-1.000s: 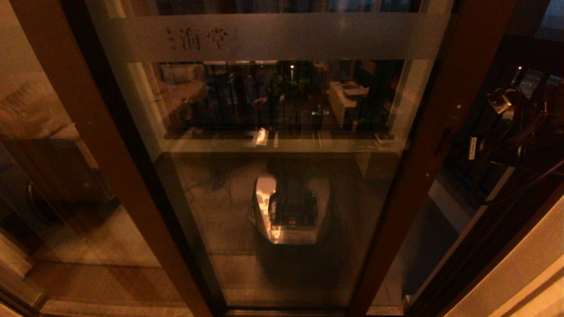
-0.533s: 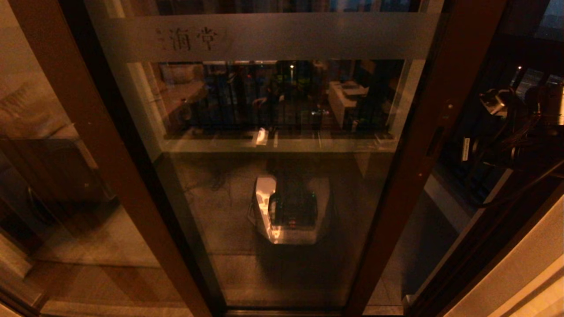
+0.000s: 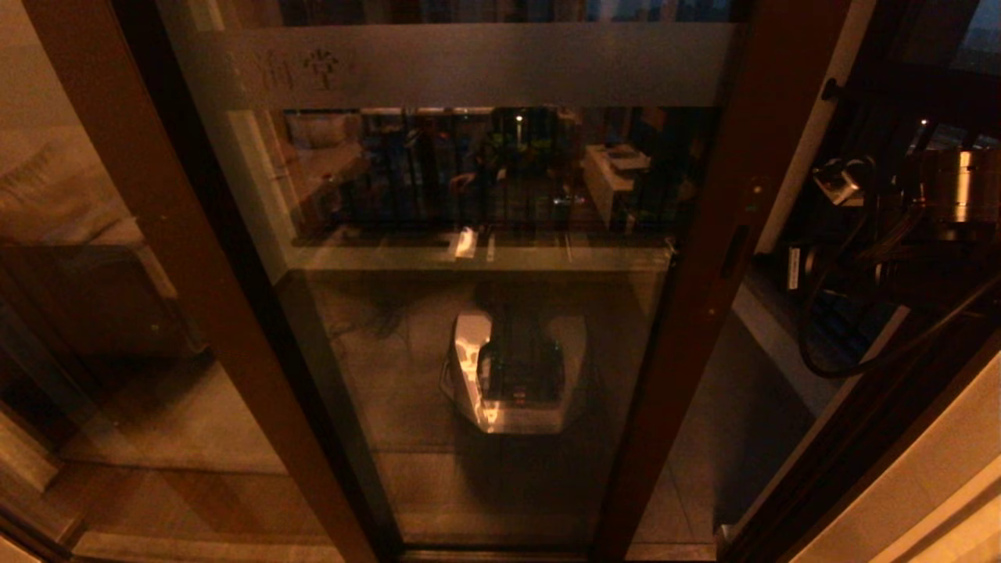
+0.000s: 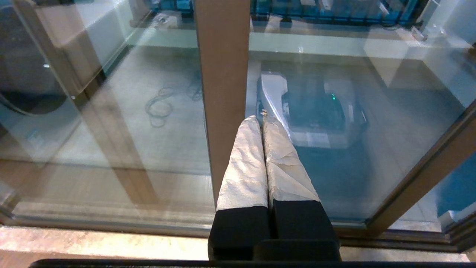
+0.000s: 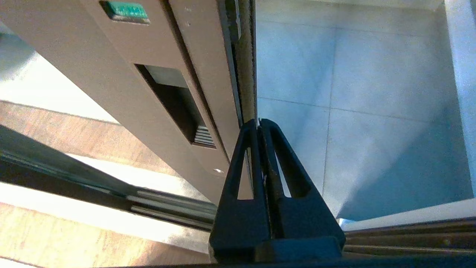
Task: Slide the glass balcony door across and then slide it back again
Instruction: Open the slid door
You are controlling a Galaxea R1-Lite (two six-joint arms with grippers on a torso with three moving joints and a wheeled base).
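Reddish-brown framed clear glass balcony door (image 3: 485, 313), frosted horizontal band with small characters (image 3: 469, 64) along its top edge, fills the middle of the head view; its right-hand stile with the slim recessed handle slot (image 3: 733, 252) stands clear of the dark outer jamb on the right, so a gap to the tiled balcony floor (image 3: 751, 438) is open beside it. Door reads as partly slid across toward the robot's left, not at the end of its travel as far as can be judged. Right gripper (image 5: 259, 124), black skeleton fingers pressed together with nothing between them, sits against the door's leading edge right beside the weather strip (image 5: 245, 56), near the recessed slot (image 5: 174, 104) but not inside it; looks like an edge push. Right arm with cables and a metal joint (image 3: 946, 195) shows at the right edge of the head view. Left gripper (image 4: 262, 121), fingers wrapped in pale tape and closed together on nothing, hovers in front of the glass near a brown vertical stile (image 4: 223, 93), idle; whether it touches the glass cannot be told. Behind the glass: robot base reflection (image 3: 512, 375), black-barred railing window (image 3: 485, 172), fixed brown-framed panel at left (image 3: 102, 313). Judgement: first slide under way, opening incomplete; finishing that stroke and the whole return slide remain.
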